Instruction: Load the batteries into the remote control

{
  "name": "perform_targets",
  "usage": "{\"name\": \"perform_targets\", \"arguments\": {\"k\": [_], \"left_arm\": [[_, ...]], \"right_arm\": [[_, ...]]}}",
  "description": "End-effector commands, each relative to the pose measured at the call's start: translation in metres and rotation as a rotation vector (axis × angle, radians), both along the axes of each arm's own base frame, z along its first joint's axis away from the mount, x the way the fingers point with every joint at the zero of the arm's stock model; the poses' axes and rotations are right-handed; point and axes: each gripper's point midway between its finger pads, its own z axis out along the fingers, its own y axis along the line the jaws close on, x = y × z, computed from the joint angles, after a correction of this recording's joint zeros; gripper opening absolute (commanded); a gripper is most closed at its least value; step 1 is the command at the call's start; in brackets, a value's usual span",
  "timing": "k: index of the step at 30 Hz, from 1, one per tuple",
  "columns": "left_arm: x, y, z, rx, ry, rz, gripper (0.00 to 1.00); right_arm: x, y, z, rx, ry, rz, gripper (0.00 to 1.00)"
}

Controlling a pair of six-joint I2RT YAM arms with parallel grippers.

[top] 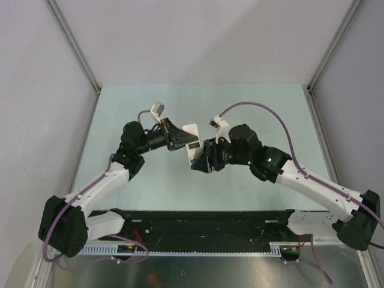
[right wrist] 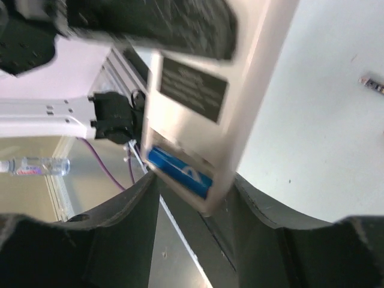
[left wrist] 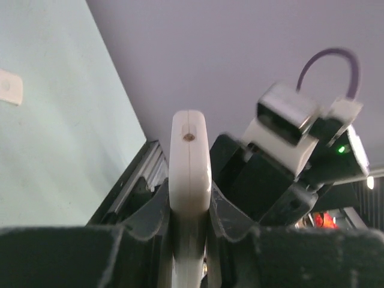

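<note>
The remote control [top: 192, 146] is held in the air over the middle of the table, between both grippers. My left gripper [top: 177, 139] is shut on it; in the left wrist view its white edge [left wrist: 190, 156] stands clamped between the fingers. My right gripper [top: 203, 159] is closing on the other end. The right wrist view shows the plain white back [right wrist: 240, 90] with a black label and the open compartment, a blue battery [right wrist: 180, 171] lying in it, and my right gripper [right wrist: 192, 192] with a finger at each side. The red and dark grey batteries are out of view.
A small white flat piece [left wrist: 7, 87] lies on the pale green table [top: 240, 102]. A thin purple-and-dark stick, perhaps a battery [right wrist: 372, 84], lies on the table to the right. A plastic bottle [right wrist: 36, 166] lies beyond the table's frame. Grey walls enclose the table.
</note>
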Motion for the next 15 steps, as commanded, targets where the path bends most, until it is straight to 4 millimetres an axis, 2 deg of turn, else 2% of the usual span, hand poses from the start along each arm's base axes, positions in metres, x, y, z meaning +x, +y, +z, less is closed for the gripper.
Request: {"name": "perform_targets", "arguments": {"k": [1,6,14,15], "left_arm": [[-0.022,0.006,0.065,-0.145,-0.134,-0.048,0.0],[-0.022,0.005,0.064,-0.144,-0.129,-0.05,0.0],[-0.02,0.006,0.059,-0.138,-0.124,-0.041,0.0],[-0.019,0.006,0.057,-0.137,-0.122,-0.037,0.0]], "right_arm": [[-0.016,-0.012,-0.053,-0.16,0.106,0.047,0.0],[-0.013,-0.015,-0.057,-0.175,0.12,0.027,0.0],[-0.013,-0.015,-0.045,-0.139,0.093,0.032,0.0],[-0.013,-0.016,-0.044,-0.142,0.083,0.037,0.02]]}}
